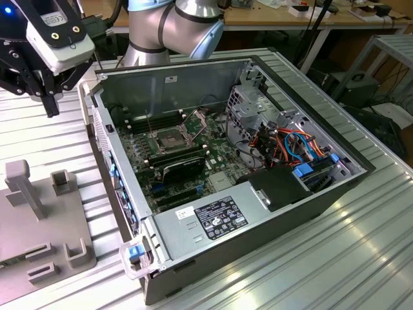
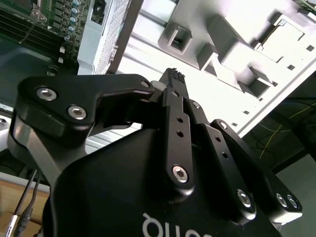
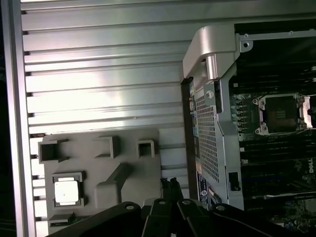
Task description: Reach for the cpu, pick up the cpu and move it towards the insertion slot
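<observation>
The print "DELL" can be read on the board. A black label [image 1: 221, 217] with white print lies on the grey power supply [image 1: 175, 225], its characters too small to make out. Cut-off white letters mark the body of the claw [image 2: 174, 75].

In the first wrist view the claw [image 3: 169, 182] is cut off by the picture's edge behind its fingertips. In the exterior view the grey holder plate [image 1: 39, 226] runs past the exterior view's left edge, and the inside of the insertion slot [image 1: 169, 137] is too small to tell.
</observation>
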Action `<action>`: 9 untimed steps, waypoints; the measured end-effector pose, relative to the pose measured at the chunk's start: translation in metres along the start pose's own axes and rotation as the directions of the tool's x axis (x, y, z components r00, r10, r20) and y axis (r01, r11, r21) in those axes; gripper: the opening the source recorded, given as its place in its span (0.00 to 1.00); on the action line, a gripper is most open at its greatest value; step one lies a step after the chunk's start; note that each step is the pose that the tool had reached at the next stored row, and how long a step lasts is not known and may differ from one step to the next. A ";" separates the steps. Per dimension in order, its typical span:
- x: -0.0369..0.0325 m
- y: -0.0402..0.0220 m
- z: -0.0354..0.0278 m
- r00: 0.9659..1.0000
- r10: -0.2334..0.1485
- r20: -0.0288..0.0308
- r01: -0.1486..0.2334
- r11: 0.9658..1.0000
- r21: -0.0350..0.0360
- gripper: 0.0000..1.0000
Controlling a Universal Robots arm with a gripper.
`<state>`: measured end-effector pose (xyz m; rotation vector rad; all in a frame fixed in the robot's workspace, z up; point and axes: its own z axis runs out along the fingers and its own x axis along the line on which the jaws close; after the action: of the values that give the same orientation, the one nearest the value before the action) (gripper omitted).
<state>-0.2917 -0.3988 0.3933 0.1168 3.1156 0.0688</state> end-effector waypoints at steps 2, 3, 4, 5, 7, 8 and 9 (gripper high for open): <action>0.0023 -0.0002 0.0000 1.000 0.000 0.000 0.000 1.000 0.000 0.11; 0.0033 -0.0003 -0.0001 1.000 0.000 0.000 0.000 1.000 0.000 0.11; 0.0041 -0.0003 -0.0001 1.000 0.000 0.000 0.000 1.000 0.000 0.11; 0.0055 -0.0004 -0.0001 1.000 0.000 0.000 0.000 1.000 0.000 0.11; 0.0072 -0.0006 -0.0002 1.000 0.000 0.000 0.000 1.000 0.000 0.11; 0.0083 -0.0006 -0.0002 1.000 0.000 0.000 0.000 1.000 0.000 0.11; 0.0090 -0.0007 -0.0002 1.000 0.000 0.000 0.000 1.000 0.000 0.11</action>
<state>-0.3007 -0.3988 0.3932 0.1167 3.1156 0.0688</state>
